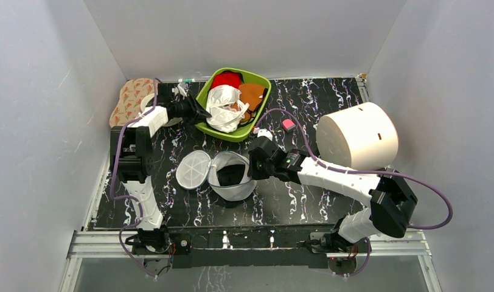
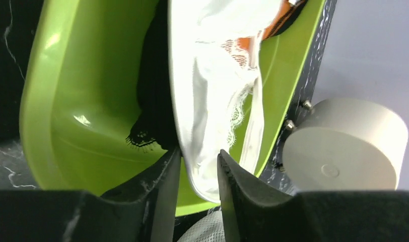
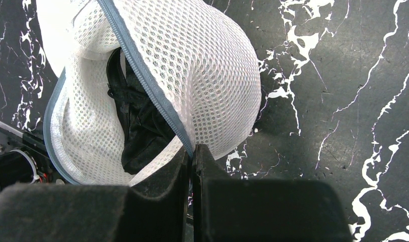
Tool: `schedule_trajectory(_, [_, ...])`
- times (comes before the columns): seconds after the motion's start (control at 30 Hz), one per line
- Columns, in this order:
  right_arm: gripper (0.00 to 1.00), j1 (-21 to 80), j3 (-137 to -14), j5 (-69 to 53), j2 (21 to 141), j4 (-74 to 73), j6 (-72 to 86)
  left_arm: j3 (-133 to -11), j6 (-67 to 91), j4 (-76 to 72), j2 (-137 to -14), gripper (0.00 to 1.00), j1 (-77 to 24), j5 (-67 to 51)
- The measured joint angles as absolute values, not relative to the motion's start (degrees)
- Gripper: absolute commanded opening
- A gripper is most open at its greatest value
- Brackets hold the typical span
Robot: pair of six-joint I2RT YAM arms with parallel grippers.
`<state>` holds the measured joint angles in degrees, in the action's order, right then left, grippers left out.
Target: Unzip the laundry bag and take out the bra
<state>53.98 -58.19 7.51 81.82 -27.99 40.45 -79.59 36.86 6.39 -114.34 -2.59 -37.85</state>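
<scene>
Right jaws shut on mesh laundry bag (image 3: pixel 217 65) rim; left jaws slightly parted, glossy bra (image 2: pixel 207 101) between.

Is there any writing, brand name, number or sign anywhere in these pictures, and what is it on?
No text can be read in any view.
On the big white drum: two small dark marks, too small to read as letters or digits.
On the patterned cloth in the far left corner: a printed pattern, too small to tell whether it holds words.
On the laundry bag and the green tub: no label shows.
</scene>
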Motion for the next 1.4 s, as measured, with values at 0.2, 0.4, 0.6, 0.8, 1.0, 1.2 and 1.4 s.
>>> schedule_trajectory(0.2, [0.0,53.98,-58.19,7.07,81.82,-28.01,40.62,-82.26,31.14,13.17,-102.89,0.61,-2.57,-32.32])
schedule_trajectory(0.4, [0.0,53.98,-58.15,5.37,81.82,-27.83,40.64,-59.07,26.57,19.55,-69.97,0.56,-3.77,-30.48])
schedule_trajectory(0.6, [0.0,54.5,-52.05,1.56,81.54,-23.46,42.35,-47.22,27.92,25.87,-55.02,0.49,-11.99,-30.85])
schedule_trajectory(0.8, [0.0,55.46,-46.89,-0.05,81.54,-22.33,44.66,-40.58,34.2,22.65,-50.0,0.41,-21.61,-29.32])
schedule_trajectory(1.0, [0.0,55.86,-46.28,-0.4,81.41,-20.86,46.04,-39.53,37.65,19.38,-51.83,0.38,-32.36,-23.64])
schedule_trajectory(1.2, [0.0,55.9,-46.72,0.25,80.47,-21.15,46.22,-46.37,34.57,19.73,-61.65,0.25,-42.72,-15.27])
schedule_trajectory(1.4, [0.0,55.92,-47.2,1.61,78.74,-21.52,46.28,-50.48,28.64,19.77,-71.4,0.15,-44.4,-8.58])
